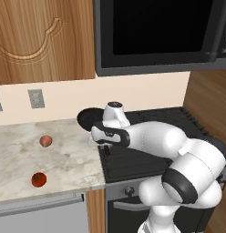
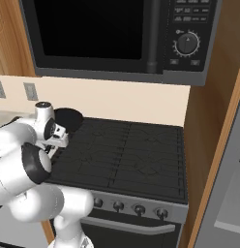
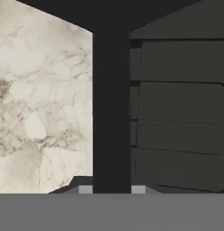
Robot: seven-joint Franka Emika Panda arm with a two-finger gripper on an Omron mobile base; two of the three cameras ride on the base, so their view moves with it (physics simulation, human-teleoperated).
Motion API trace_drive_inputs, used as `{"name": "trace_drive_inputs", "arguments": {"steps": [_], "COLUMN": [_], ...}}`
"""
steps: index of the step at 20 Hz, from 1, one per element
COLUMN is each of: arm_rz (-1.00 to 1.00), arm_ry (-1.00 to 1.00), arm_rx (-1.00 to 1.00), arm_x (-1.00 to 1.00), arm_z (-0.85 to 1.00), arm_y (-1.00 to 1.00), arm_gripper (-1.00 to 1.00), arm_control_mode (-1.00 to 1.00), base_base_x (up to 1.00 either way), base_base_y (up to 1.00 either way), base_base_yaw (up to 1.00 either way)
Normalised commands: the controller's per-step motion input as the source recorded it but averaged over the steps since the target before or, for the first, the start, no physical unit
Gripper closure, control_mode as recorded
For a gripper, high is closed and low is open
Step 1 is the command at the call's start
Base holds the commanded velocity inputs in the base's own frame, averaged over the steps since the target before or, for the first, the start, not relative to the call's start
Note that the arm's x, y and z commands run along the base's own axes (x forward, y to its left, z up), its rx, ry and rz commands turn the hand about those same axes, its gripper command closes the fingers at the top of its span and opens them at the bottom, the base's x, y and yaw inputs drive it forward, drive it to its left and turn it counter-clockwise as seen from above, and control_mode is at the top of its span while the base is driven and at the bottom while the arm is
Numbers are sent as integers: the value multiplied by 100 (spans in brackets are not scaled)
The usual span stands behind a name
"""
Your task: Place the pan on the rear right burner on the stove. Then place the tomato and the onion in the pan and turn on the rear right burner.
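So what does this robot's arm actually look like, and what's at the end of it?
The arm is made of glossy white rounded segments joined by dark bands, with a white cap on one joint. It ends in a white hand with a dark underside. The gripper there has two small pale grey fingertips. No cables show.

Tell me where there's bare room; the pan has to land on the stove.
The stove's right burners, between backsplash and knobs, lie bare. The gripper, shut on the pan handle, crowds the stove's left edge. Counter is open right of the onion and tomato.
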Motion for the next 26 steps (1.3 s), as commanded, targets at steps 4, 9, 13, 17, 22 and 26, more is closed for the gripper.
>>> {"name": "trace_drive_inputs", "arguments": {"steps": [4, 9, 13, 17, 22, 26], "arm_rz": [15, 9, 3, 0, 0, 0], "arm_ry": [0, 0, 0, 0, 0, 0], "arm_rx": [0, 0, 0, 0, 0, -1], "arm_x": [16, 1, -11, -4, 0, 0], "arm_z": [0, 3, 16, 16, 1, 0], "arm_y": [-52, -68, -76, -81, -88, -87], "arm_gripper": [100, 100, 100, 100, 100, 100], "arm_control_mode": [-100, -100, -100, -100, -100, -100], "base_base_x": [0, 0, 0, 0, 0, 0], "base_base_y": [0, 0, 0, 0, 0, 0], "base_base_yaw": [0, 0, 0, 0, 0, 0]}}
